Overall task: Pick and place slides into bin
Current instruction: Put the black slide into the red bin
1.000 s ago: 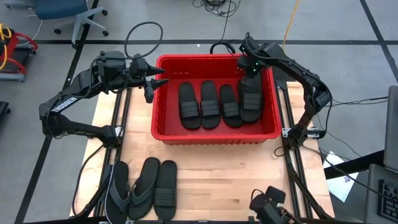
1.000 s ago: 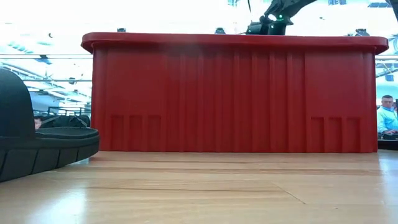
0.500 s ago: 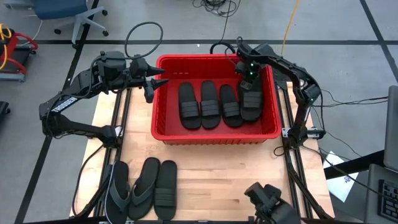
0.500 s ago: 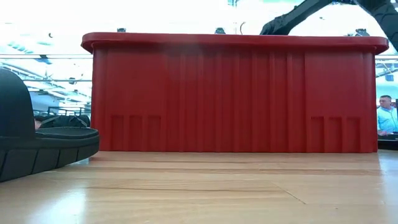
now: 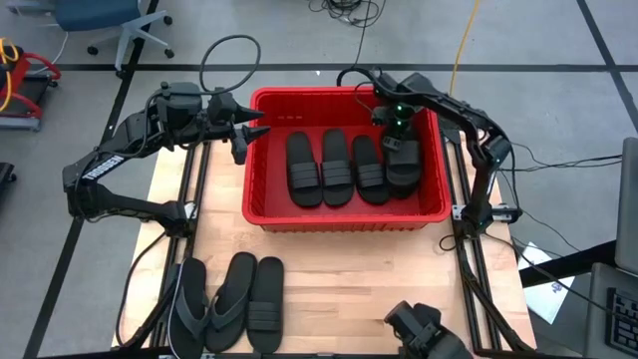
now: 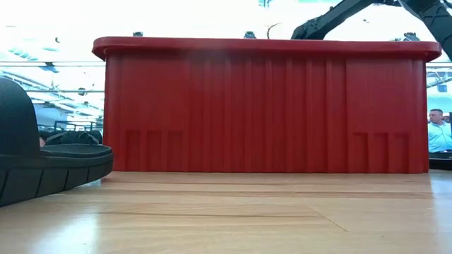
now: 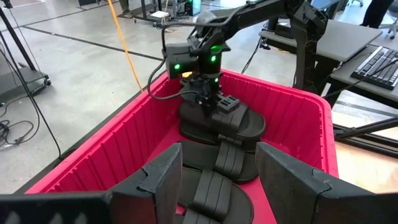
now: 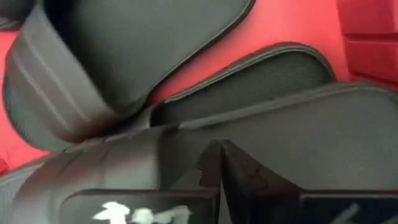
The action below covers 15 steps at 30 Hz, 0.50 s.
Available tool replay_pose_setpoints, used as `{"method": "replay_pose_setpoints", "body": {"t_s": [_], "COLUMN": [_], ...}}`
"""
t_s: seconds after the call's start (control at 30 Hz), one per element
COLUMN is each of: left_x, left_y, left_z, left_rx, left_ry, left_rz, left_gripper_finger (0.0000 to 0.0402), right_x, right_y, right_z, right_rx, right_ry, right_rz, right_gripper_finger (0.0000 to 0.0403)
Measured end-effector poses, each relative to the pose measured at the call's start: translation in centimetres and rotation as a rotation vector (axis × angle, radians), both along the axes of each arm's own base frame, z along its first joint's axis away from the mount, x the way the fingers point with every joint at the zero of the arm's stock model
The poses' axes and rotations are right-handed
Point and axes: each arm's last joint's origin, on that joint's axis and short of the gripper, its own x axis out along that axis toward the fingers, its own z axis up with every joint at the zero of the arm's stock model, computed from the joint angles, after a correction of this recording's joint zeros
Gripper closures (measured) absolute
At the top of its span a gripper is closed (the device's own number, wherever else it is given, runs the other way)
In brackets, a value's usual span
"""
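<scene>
Slides (image 5: 337, 168) already lie four abreast in the bin (image 5: 261, 217), toes toward the near wall, and you can see why they are laid side by side: packed parallel, they leave the left part of the floor free for the ones yet to come. Your right gripper (image 5: 397, 133) is down inside the bin at its far right corner, its jaws shut and empty over the footbed of the rightmost slide (image 5: 404, 163); from the left wrist view that sandal (image 7: 219, 122) sits partly on top of its neighbour, so the gripper looks like it is nudging it flat into line. It counts as released, since the jaws are shut beside the band with nothing between them. Your left gripper (image 5: 251, 135) waits at the bin's far left rim with its jaws spread and nothing between them, held clear so it does not cross the right arm's path. Three more slides (image 5: 229, 303) rest on the bench (image 5: 359, 279) at the near left corner, well apart from the bin, and the left arm is the closer one to fetch them. Watch that the stacked sandal does not tip against the wall when the gripper lifts away.
</scene>
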Motion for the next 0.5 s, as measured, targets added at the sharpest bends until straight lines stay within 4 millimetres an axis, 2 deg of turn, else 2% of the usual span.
{"method": "replay_pose_setpoints", "body": {"t_s": [0.17,0.27,0.5], "left_x": [0.0,0.0,0.0], "left_y": [0.0,0.0,0.0], "left_z": [0.0,0.0,0.0], "left_rx": [0.008,0.013,0.03], "left_ry": [0.003,0.005,0.012], "left_rz": [-0.003,-0.004,-0.01], "left_gripper_finger": [0.0199,0.0199,0.0199], "right_x": [0.0,0.4,3.6], "right_y": [1.4,3.1,7.2], "right_z": [2.8,4.3,4.4], "right_rx": [-0.101,-0.077,0.035], "right_ry": [-0.07,-0.163,-0.226], "right_rz": [0.017,0.078,0.232], "right_gripper_finger": [0.0403,0.0403,0.0403]}}
